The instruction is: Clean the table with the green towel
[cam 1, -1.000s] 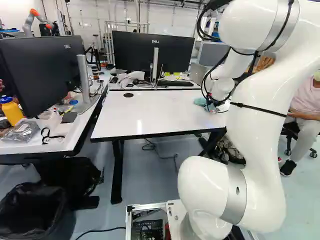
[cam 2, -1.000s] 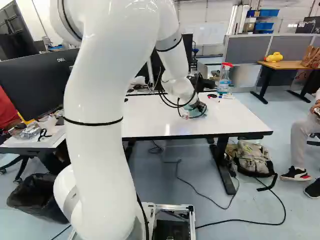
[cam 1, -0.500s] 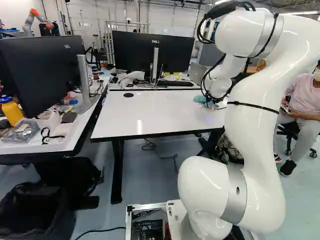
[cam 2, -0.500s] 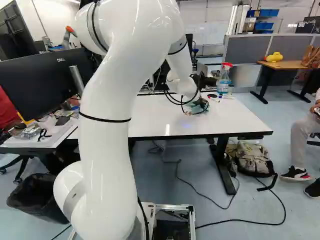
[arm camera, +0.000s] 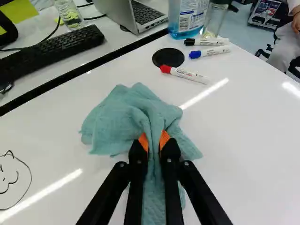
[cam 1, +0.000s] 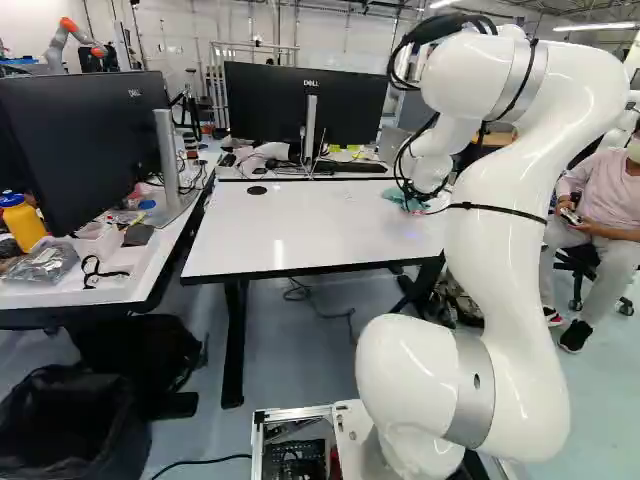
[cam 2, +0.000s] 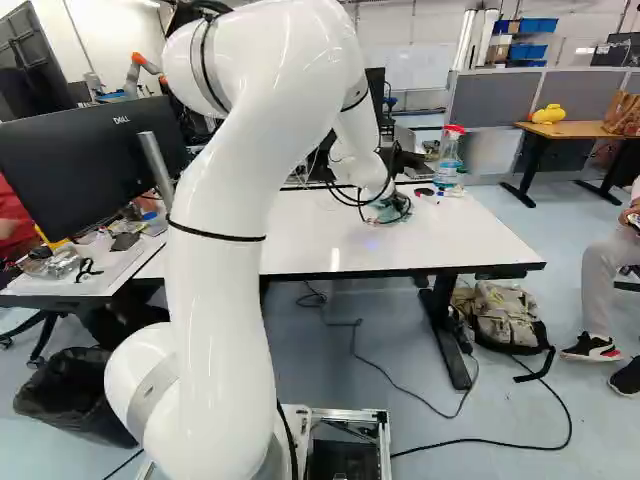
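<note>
Green towel (arm camera: 117,123), three markers (arm camera: 187,75), two bottles (arm camera: 187,19) on white table (arm camera: 255,150)

A red-capped marker (arm camera: 190,76) lies beside a black disc (arm camera: 168,57), with a blue-capped marker (arm camera: 211,51) and a black-capped marker (arm camera: 207,42) near. A spray bottle (cam 2: 449,158) stands beside a clear bottle (arm camera: 215,19). An open laptop (arm camera: 123,13) sits near a black keyboard (arm camera: 51,52). A backpack (cam 2: 506,318) rests on the floor (cam 2: 600,440).
</note>
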### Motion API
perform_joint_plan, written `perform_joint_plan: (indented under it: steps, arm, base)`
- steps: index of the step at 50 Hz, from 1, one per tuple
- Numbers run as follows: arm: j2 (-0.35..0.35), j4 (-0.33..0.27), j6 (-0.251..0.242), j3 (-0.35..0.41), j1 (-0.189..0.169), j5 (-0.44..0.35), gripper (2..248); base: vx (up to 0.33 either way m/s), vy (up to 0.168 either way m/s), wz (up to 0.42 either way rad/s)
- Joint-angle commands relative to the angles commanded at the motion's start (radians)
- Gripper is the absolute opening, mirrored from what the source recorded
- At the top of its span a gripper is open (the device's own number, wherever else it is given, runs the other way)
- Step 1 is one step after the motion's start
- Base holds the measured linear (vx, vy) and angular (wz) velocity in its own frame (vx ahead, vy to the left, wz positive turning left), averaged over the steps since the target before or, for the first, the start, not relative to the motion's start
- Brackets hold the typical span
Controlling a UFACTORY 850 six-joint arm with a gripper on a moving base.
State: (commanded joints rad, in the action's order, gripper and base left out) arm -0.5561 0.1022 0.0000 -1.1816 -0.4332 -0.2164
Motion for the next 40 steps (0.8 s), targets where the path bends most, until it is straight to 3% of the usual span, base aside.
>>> perform_joint_plan:
  steps: [40]
  arm:
    - [0.138,0.000,0.000,0.183,0.062,0.000,45]
  base:
    - [0.000,0.000,0.000]
